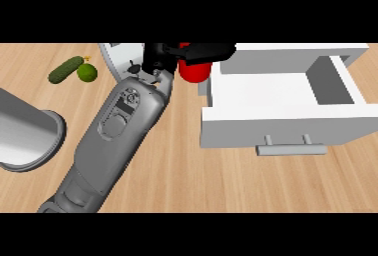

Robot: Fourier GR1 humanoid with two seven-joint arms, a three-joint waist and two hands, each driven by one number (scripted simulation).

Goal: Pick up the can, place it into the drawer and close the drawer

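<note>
Head view, steep look down on a wood counter (184, 170). One grey forearm (118, 130) enters from the lower left edge and runs diagonally up to the top centre. By its origin at the view's left it reads as the left arm, though the frame alone does not settle this beyond doubt. Its black hand (193, 51) sits at the top, fingers curled round the upper part of the red can (194, 73). The can's lower body shows below the hand; its top is hidden by the fingers. The can stands just beside the left wall of the open white drawer (284, 117), outside it, at the drawer's back left corner. Whether the can touches the counter or is lifted, I cannot tell. The drawer is pulled out toward the viewer, inside visible, grey handle (290, 149) on its front face. Right hand does not show. A white object (118, 57) lies partly under the forearm at top, identity unclear. Upper left: a dark green cucumber (66, 69) touching a rounder green fruit (88, 73). Left edge: a grey round container (29, 135), partly cut off by the frame.
</note>
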